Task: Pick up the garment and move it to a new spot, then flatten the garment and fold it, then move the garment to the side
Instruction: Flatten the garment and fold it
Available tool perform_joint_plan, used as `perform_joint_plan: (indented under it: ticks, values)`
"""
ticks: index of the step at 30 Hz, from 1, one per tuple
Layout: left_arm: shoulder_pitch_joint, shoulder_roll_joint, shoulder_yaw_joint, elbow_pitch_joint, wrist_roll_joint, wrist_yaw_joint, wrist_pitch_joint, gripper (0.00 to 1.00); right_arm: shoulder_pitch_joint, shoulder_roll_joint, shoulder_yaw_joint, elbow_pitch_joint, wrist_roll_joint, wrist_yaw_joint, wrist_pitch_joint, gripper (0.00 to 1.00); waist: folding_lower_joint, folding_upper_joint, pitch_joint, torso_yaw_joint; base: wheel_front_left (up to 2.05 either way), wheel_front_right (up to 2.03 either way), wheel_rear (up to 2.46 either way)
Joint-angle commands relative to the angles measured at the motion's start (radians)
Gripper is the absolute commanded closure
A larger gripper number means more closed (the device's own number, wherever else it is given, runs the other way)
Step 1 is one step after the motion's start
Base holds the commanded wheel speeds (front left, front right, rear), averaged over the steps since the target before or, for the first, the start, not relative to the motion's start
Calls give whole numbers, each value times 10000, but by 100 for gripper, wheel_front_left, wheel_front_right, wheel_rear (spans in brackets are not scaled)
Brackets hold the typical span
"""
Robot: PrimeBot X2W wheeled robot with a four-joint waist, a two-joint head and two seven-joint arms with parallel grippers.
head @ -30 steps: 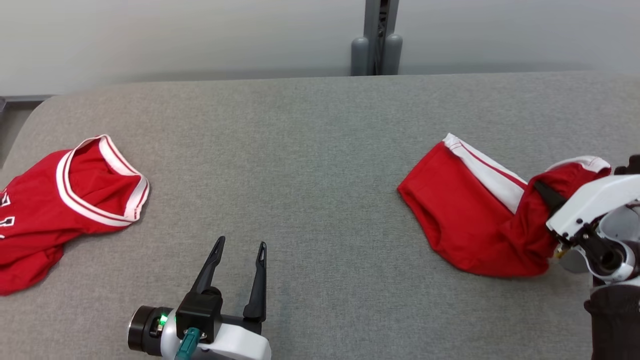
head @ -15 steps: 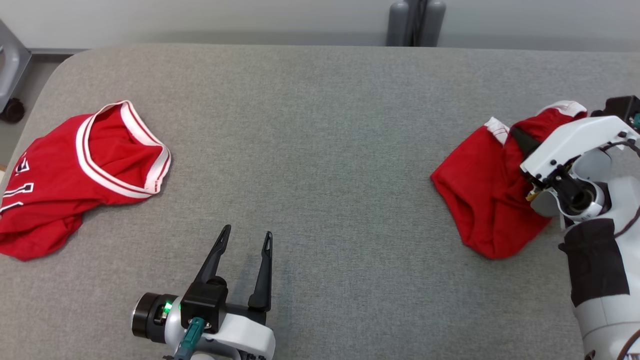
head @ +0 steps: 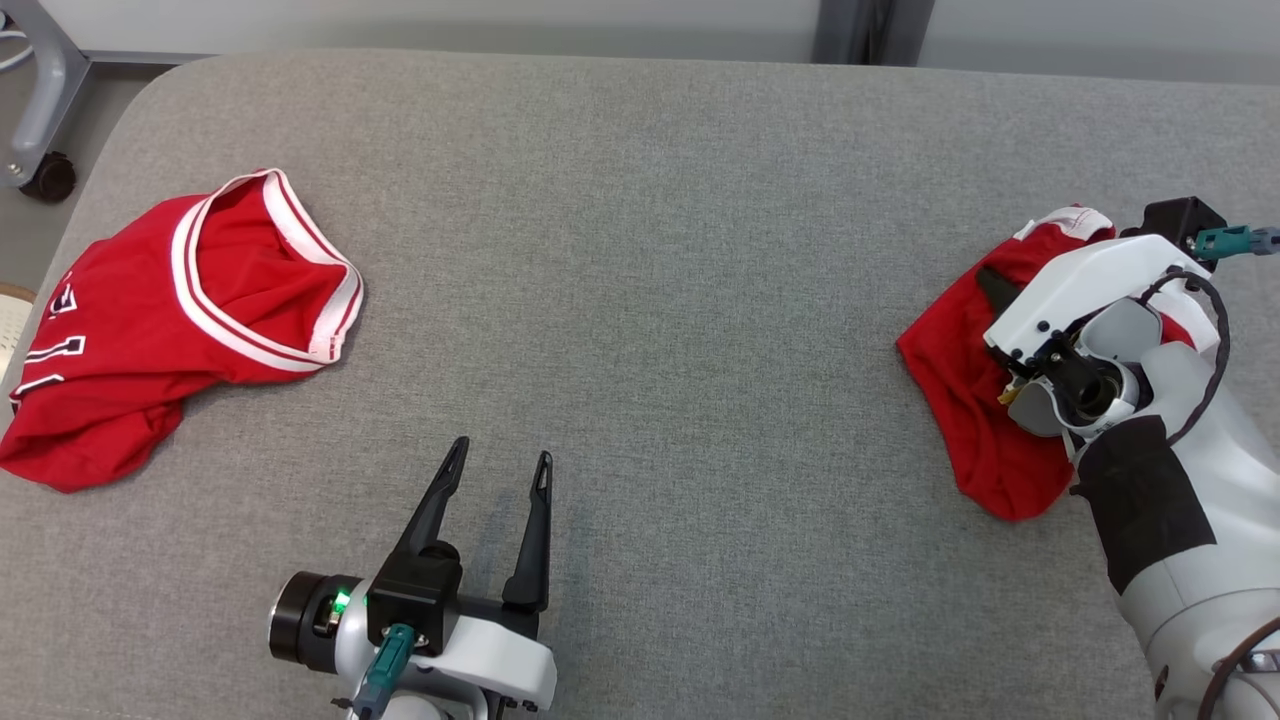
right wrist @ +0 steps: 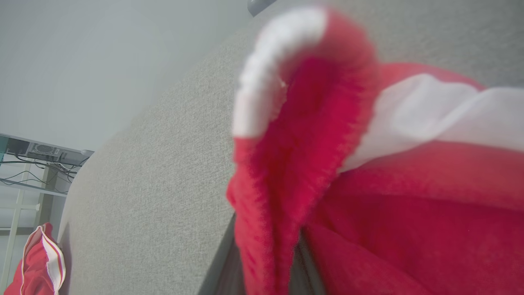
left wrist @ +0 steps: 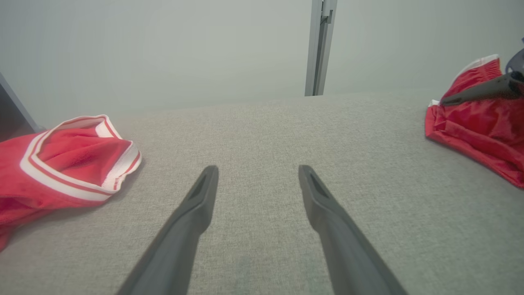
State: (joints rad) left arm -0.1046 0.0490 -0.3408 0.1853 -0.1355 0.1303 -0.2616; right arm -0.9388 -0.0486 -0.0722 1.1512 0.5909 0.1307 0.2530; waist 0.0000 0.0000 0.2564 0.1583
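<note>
In the head view, the shorts (head: pixel 960 400) were bunched at the right edge, with the long axis running up the frame and the white hem uppermost. They were pinched from the right by the right gripper (head: pixel 1000 292). The left gripper (head: pixel 500 465) was spread wide and empty at lower centre. In the left wrist view, the shorts (left wrist: pixel 479 119) were seen at far right. In the right wrist view, a red fold was clamped between the fingers (right wrist: pixel 221 266).

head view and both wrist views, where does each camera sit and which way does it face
Head view: on the head, facing down at the grey table; left gripper open, right gripper shut on the red shorts.
Left wrist view: looks along its own fingers across the table toward the wall.
Right wrist view: close on the shorts, fingers beneath.
Shared: the red jersey shows in all three.
</note>
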Motion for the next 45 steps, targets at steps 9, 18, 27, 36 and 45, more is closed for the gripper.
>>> perform_joint_plan:
  ticks: [9,18,27,36,45]
  values:
    - [-248,34,23,5,-58,22,-34,0,-621,-43,322,971,95,2,-716,0,0,0,103,-59,0,0,0]
    - [-44,34,127,138,-22,-1,-36,0,-599,-43,890,1185,274,2,-1015,0,0,0,-361,-230,0,0,0]
    - [312,34,242,173,63,-30,-36,0,-289,-44,1702,745,679,2,-1142,0,0,0,-1076,-534,0,0,0]
    - [693,34,482,-100,200,-18,-36,0,243,-119,2299,-759,598,2,-1979,0,0,0,-1638,-957,0,0,0]
    - [871,36,837,-902,278,44,-36,0,2677,-1022,2829,-3734,162,2,-3587,0,0,0,-2012,-1232,0,0,0]
